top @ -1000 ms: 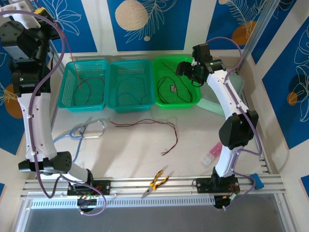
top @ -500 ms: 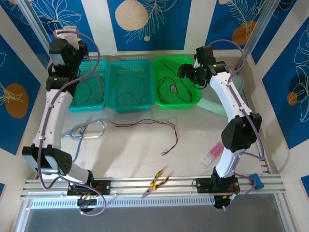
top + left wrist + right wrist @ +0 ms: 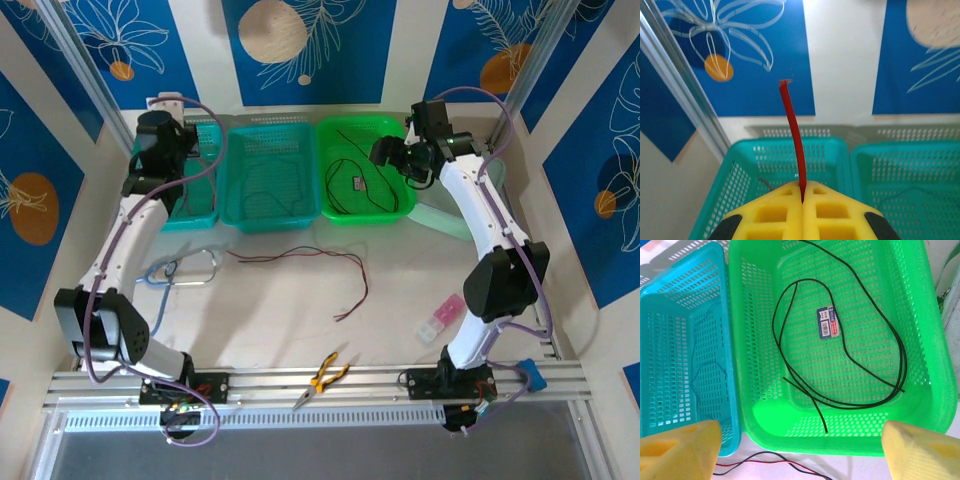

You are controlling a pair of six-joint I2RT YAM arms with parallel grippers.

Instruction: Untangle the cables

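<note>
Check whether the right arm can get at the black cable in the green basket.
Probably yes: the right arm hangs, jaws open, above the green basket, where the black cable lies uncovered.

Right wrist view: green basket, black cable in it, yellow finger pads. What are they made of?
Green basket: moulded plastic by the look, glossy, with perforated grid walls. Black cable: thin wire in smooth insulation, probably plastic or rubber; core not visible. Yellow finger pads: matte, seemingly soft foam or rubber, with moulded square recesses.

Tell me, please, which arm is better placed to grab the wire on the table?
Right: its pincer is open over the green basket, near the wire; the left pincer is shut on the red cable.
</note>
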